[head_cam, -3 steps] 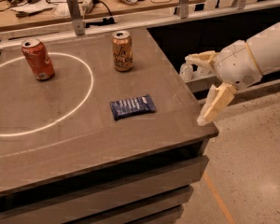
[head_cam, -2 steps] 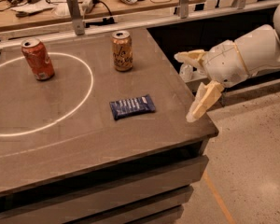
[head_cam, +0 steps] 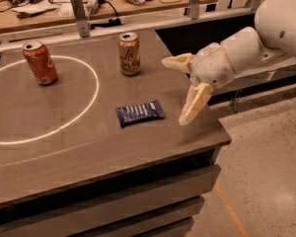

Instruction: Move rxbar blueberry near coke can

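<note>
The rxbar blueberry (head_cam: 140, 113), a flat dark-blue wrapper with white lettering, lies on the brown table (head_cam: 89, 147) near its middle. The coke can (head_cam: 40, 62), red-orange with a silver top, stands upright at the back left, inside a white painted circle. My gripper (head_cam: 175, 90) hangs over the table's right side, a short way right of the bar and above it. Its two cream fingers (head_cam: 195, 102) are spread wide apart and hold nothing.
A gold-orange can (head_cam: 129, 53) with dark lettering stands upright at the back middle, behind the bar. A rail with posts (head_cam: 80, 15) and a cluttered bench run behind the table. The table's right edge (head_cam: 222, 132) drops to a speckled floor.
My gripper has moved left, from beyond the table's right edge to over the table, closer to the bar. The bar and both cans have not moved.
</note>
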`<action>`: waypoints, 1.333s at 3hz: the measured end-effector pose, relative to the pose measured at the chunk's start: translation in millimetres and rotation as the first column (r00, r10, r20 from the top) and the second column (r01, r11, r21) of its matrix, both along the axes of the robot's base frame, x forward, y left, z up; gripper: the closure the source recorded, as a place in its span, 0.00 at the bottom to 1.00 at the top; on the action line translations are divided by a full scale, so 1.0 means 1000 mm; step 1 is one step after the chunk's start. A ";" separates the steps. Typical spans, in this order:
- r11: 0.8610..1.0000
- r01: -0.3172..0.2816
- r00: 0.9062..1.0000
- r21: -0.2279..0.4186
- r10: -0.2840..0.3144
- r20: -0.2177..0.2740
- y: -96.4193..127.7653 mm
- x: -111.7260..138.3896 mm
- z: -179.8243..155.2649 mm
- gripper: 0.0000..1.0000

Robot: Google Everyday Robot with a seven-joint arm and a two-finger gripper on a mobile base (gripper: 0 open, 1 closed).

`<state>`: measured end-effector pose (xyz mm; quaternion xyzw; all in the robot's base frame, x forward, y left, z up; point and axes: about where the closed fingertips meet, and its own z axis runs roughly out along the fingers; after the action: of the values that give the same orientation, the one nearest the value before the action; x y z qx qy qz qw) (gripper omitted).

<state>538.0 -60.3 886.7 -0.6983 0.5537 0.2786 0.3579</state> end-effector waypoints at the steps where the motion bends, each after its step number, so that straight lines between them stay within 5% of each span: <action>1: 0.999 -0.045 0.998 0.026 0.046 -0.035 0.029 0.001 -0.008 0.00; 4: 0.996 -0.056 0.994 0.071 0.062 -0.086 0.063 -0.003 -0.026 0.00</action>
<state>534.8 2.6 860.7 -0.6888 0.5382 0.3383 0.3485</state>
